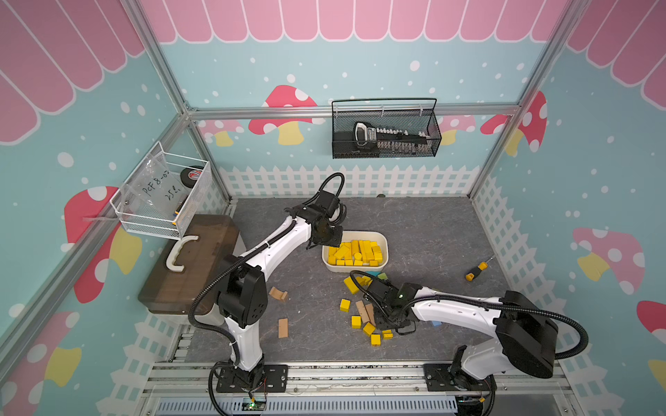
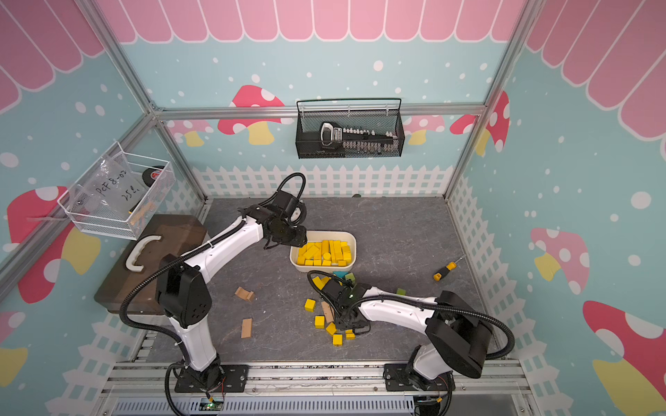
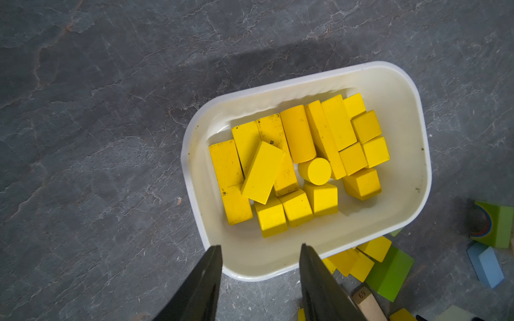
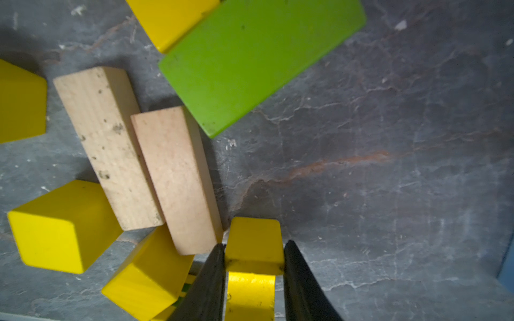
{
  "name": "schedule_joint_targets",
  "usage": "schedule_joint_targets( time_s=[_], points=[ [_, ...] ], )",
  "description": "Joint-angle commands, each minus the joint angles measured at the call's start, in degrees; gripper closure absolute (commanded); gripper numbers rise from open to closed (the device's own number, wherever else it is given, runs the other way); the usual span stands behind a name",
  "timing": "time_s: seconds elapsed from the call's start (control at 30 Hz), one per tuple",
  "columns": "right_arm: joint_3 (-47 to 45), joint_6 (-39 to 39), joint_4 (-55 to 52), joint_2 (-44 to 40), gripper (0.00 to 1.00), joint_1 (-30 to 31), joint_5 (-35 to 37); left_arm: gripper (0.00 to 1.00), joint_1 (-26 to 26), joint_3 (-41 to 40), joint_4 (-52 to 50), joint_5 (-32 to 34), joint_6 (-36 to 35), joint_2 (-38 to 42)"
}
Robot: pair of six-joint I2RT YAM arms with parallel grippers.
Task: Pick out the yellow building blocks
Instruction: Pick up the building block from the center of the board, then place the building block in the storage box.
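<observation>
Top views, table: grey slate-patterned surface (image 1: 432,234), matt and veined, under everything named here.
Brown case: smoky, rounded box (image 1: 187,273) with a white handle, at the table's left edge.
Black basket: wire mesh (image 1: 429,144), hung on the back wall, holding a long black tool set.
White basket: wire mesh (image 1: 196,194), hung on the left wall, holding a clear bag with handwriting and a black tape roll.
White tub: smooth plastic with rounded corners (image 1: 353,268), mid-table. It holds most of the yellow building blocks (image 1: 356,252): glossy bars, cubes and two cylinders, lying loosely.
Left pincer: (image 3: 261,247) jaws apart with nothing between them, hanging over the tub's rim.
Right pincer: (image 4: 254,247) low over the table, black fingers pressed on opposite sides of a yellow cube (image 4: 254,239). A second yellow face below it may be the same block or another.
Loose yellow cubes: (image 1: 345,305) scattered on the table just beside the right pincer, with more near the tub's front wall.
Tan bars: two plain-grained wooden pieces (image 4: 111,147) lying side by side and touching, next to the gripped cube.
Green block: flat painted slab (image 4: 250,61), near the tan bars.
Screwdriver: yellow-and-black handle (image 1: 475,271), well apart on the right.
</observation>
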State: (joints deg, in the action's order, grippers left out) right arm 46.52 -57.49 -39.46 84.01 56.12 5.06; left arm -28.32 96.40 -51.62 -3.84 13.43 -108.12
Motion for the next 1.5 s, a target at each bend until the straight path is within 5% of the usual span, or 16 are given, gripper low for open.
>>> schedule_joint_targets(
  time_s=[0.0,0.43,0.8,1.2,1.47],
  points=[
    [1.02,-0.43,-0.60,0.80,0.72,-0.31,0.45,0.50,-0.42,0.09,-0.94,0.91,-1.30,1.77],
    [3.14,1.34,-0.58,-1.83,0.80,-2.09,1.42,0.50,-0.59,0.10,-1.05,0.96,-1.26,1.76],
    [13.42,7.83,-1.77,0.04,0.79,-6.94,2.42,0.50,-0.69,0.02,-1.03,1.06,-1.30,2.30],
    [32.46,18.59,-2.64,10.80,0.75,-17.46,-2.63,0.50,-0.69,-0.03,-1.03,1.64,-1.39,3.00],
    [44.92,20.82,-3.21,22.47,0.75,-18.94,-3.99,0.50,-0.60,-0.07,-1.12,2.12,-1.51,3.26]
  ],
)
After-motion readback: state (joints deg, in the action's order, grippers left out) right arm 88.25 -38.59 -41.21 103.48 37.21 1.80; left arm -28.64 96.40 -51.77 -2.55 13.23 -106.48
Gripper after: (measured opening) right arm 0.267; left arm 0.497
